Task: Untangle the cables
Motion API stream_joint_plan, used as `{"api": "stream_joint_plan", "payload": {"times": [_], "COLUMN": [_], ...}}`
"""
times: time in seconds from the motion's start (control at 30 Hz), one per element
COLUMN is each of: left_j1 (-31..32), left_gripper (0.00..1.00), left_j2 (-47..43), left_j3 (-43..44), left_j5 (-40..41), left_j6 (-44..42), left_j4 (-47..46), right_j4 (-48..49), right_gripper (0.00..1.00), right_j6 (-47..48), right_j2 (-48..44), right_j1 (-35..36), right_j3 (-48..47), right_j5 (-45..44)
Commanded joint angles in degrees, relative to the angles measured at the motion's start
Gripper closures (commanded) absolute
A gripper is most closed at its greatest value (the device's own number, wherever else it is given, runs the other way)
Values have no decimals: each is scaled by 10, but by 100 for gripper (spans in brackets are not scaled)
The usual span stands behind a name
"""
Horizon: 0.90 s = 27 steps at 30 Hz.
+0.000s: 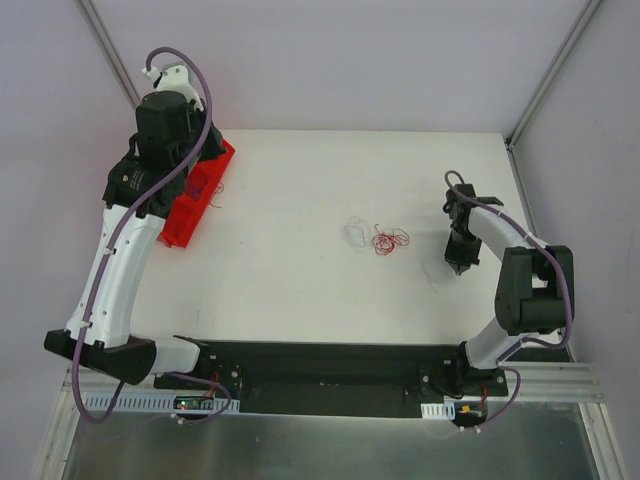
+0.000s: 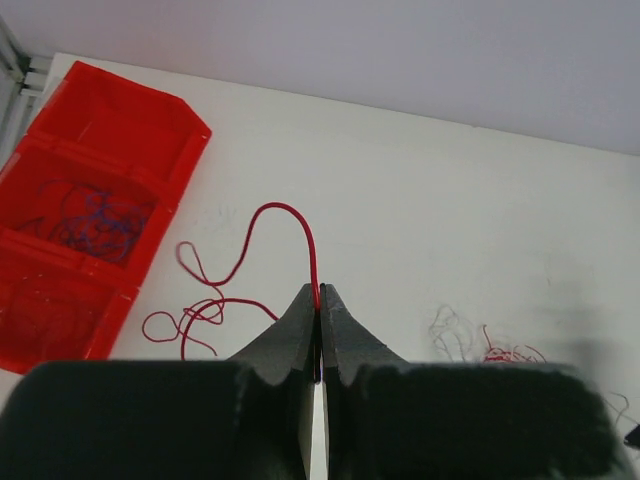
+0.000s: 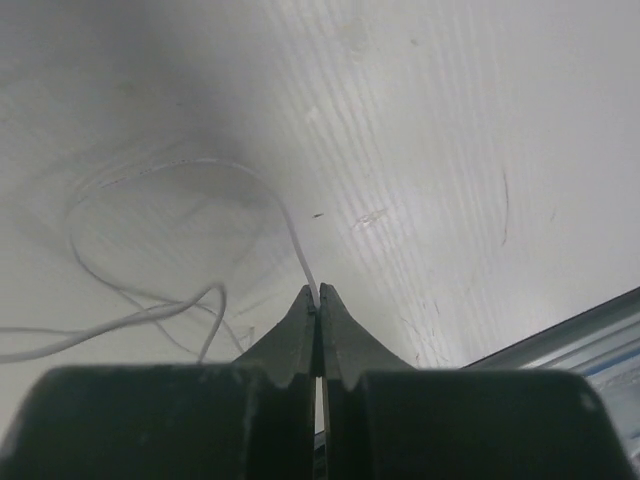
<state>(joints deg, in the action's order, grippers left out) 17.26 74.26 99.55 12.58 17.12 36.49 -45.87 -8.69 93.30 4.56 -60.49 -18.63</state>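
Observation:
In the left wrist view my left gripper (image 2: pixel 319 298) is shut on a thin red cable (image 2: pixel 283 208). That cable arcs up from the fingertips and curls into loops (image 2: pixel 198 312) on the table beside the red bin. My right gripper (image 3: pixel 318 296) is shut on a pale white cable (image 3: pixel 150 172) that loops out to the left over the table. In the top view the right gripper (image 1: pixel 457 264) stands right of a small red tangle (image 1: pixel 389 240) and a faint white tangle (image 1: pixel 356 232) at mid-table. The left arm's jaws are hidden under its wrist there.
A red bin (image 1: pixel 185 225) sits at the table's left, under the left arm. Purple-blue wires (image 2: pixel 95 220) lie in its middle compartment (image 2: pixel 60 170). The white and red tangles (image 2: pixel 452 334) show far right in the left wrist view. A metal rail (image 3: pixel 590 330) borders the table by the right gripper.

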Motion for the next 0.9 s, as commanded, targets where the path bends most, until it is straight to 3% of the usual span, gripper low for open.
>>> {"api": "stream_joint_plan", "payload": {"times": [0.0,0.2,0.47,0.6,0.87], "left_j1": [0,-12,-38,-42,-40], "left_gripper": [100,100,100,100,86], "left_j2": [32,56,113,176,300], "left_j3": [35,-29,-149,-140,-66], "left_j5": [-78,-80,-207,-229,-248], "left_j6": [12,40,54,40,2], "left_j4": [13,42,66,90,100], "right_j4": [-1,2,9,14,16], "right_gripper": [99,98,98,98,98], "right_j6": [54,71,77,78,81], "right_j2": [-21,-37,-31,-36,-36], "right_j1": [18,57,64,63,65], "right_j3": [-47,-68,-60,-55,-53], "right_j5": [72,118,151,162,171]}}
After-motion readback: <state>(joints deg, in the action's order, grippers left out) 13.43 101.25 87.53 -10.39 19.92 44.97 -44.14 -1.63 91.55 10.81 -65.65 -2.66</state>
